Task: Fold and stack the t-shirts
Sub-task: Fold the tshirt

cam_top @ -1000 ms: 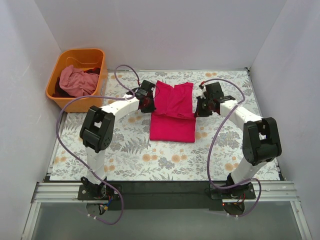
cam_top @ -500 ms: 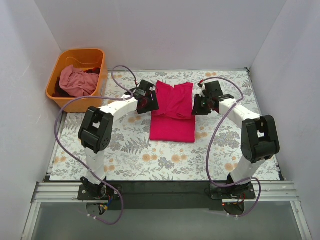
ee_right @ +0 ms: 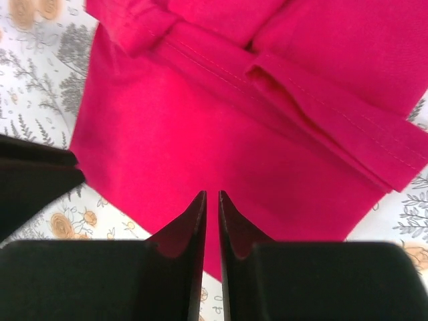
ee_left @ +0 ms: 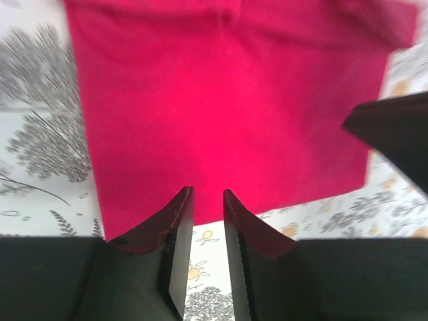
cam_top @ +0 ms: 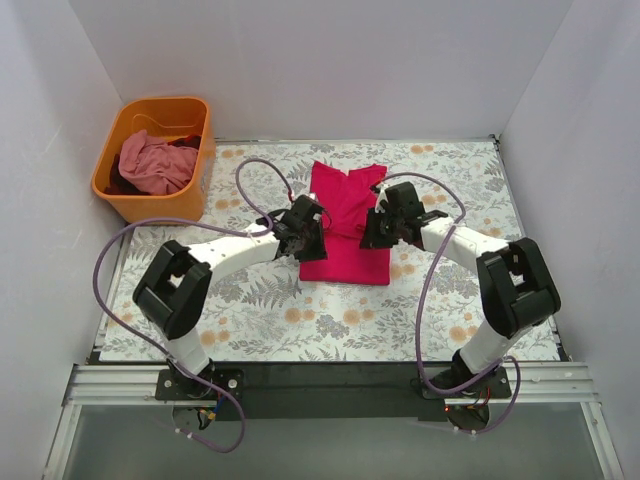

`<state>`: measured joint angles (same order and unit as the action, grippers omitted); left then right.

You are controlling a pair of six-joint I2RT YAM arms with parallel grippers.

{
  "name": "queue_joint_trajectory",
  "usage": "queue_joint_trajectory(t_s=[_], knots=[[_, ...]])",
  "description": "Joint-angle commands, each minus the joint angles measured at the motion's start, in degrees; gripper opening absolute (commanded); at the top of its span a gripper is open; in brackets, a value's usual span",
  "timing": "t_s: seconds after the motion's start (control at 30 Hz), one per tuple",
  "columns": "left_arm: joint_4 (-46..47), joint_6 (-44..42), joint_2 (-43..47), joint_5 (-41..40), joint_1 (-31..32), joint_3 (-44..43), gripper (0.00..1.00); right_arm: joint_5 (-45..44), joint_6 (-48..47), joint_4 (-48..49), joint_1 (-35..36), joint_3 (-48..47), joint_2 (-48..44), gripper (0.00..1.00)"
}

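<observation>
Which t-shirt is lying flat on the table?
The crimson-pink t-shirt, folded flat on the floral table; the paler pink t-shirt is crumpled in the orange basket.

T-shirt (cam_top: 346, 256) lies between left pincer (cam_top: 313, 238) and right pincer (cam_top: 370, 231); basket (cam_top: 205, 152) behind left

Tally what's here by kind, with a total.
Shirts: 2 (crimson shirt, pink shirt)
Basket: 1
Grippers: 2 (left gripper, right gripper)
Dark cloth in basket: 1, kind unclear
Total: 6

Orange basket (cam_top: 150, 208), floral table cover (cam_top: 260, 310)
</observation>
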<state>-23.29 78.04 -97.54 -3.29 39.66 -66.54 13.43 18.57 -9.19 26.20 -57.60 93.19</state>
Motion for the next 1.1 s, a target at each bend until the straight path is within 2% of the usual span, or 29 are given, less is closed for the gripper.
queue_joint_trajectory(t_s=[0.0,0.17,0.3,0.53,0.67,0.8,0.93,1.07], knots=[[0.17,2.03,-3.0,1.79,0.51,1.5,0.22,0.98,1.82,5.32,-0.36,0.04,2.43,0.17],[-0.35,3.17,-5.91,3.2,0.77,2.65,0.21,-0.6,0.95,6.55,-0.36,-1.72,6.73,0.17],[-4.65,3.87,-7.32,2.85,0.95,2.38,0.21,-1.74,-0.11,6.82,-0.44,-4.44,10.34,0.16],[-6.68,4.93,-4.07,3.2,0.95,5.54,0.2,-4.63,-1.86,6.82,-3.17,-11.91,16.22,0.16],[-7.73,5.45,-1.7,4.96,1.38,7.39,0.19,-7.19,-3.36,6.91,-4.92,-20.76,20.18,0.16],[-8.62,6.51,0.59,5.75,1.74,10.28,0.19,-3.79,-5.47,6.73,-5.54,-25.62,21.6,0.17],[-8.44,8.0,2.96,6.28,2.09,12.4,0.21,5.1,-6.52,6.99,-4.32,-20.63,15.21,0.18],[-7.65,9.06,5.16,5.67,2.09,13.54,0.21,7.49,-6.18,10.66,-0.01,-9.75,7.11,0.19]])
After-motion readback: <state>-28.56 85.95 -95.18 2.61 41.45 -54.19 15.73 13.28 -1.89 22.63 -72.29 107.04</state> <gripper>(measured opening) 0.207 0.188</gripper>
